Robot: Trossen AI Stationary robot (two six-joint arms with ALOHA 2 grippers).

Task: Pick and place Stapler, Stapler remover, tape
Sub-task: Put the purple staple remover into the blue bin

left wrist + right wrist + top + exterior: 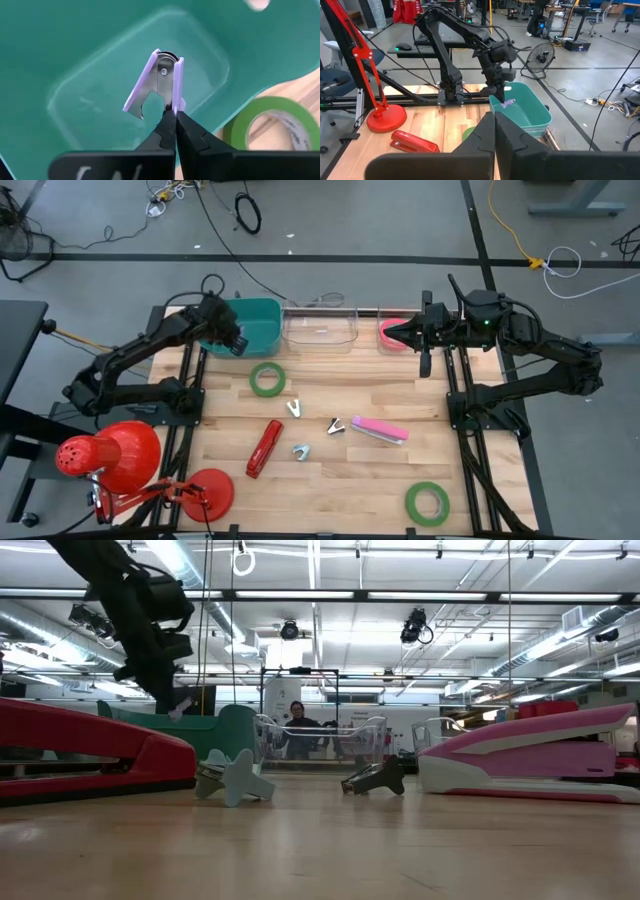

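Purple staple remover (pixel 156 82) hangs pinched in the left hand (pixel 170 116), whose fingers are pressed tight on one of its handles, right over the inside of the teal bin (pixel 262 323) at the back left of the worktop (pixel 330 480). From across the room the little purple piece shows under that hand, above the bin's open top.

The right hand (pixel 392 332) is pressed together with nothing in it, hovering at the back right over a clear bin with a pink tape roll in it. Another clear bin (pixel 322 328) stands between the teal bin and that one.

On the wood lie the rest of the pieces. One green tape roll (pixel 267 379) sits flat just in front of the teal bin; a second green tape roll (pixel 427 503) lies near the front right corner, well apart from everything. The red stapler (pixel 264 448) lies at an angle left of centre, and the pink stapler (pixel 379 430) to the right of centre. Between and around them are three more staple removers: a pale one (pixel 294 409), a dark one (pixel 336 426) just beside the pink stapler, and a light bluish one (pixel 301 450) near the red stapler.

A red desk lamp (pixel 110 455) stands at the front left edge.
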